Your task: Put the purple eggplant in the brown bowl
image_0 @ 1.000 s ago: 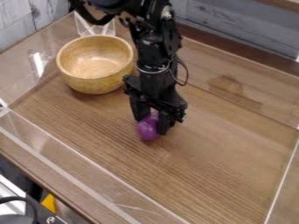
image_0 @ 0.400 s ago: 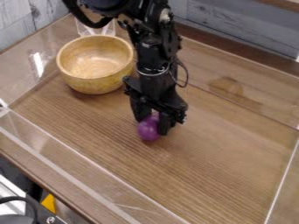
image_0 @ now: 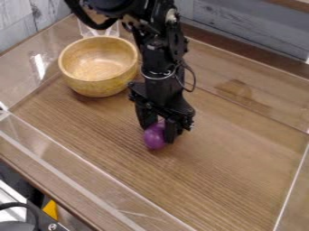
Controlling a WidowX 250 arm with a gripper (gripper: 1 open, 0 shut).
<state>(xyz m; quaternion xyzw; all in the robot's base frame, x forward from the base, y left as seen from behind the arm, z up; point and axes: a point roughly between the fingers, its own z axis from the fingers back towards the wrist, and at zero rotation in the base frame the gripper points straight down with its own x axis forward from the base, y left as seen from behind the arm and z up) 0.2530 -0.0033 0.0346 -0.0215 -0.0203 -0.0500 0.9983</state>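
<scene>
**Claw down on the eggplant, lift not yet made**

Camera view: the claw [image_0: 161,132] pointed straight down mid-table, its fingers clenched around the purple eggplant [image_0: 154,138], which sat on the wood. The brown bowl [image_0: 97,65] stood empty near the far left corner. Next would come lifting and carrying it there. The eggplant's long axis and stem direction were hidden.

Soft, even light fills the low-resolution, slightly grainy view, brightest towards eleven o'clock, where pale glare washes the clear wall [image_0: 36,41] at the desk [image_0: 229,153] edge. Only a faint shadow pools beneath the tool [image_0: 158,129], and the bowl [image_0: 97,65] interior glows warm. Fine detail smears, most at seven o'clock.
</scene>
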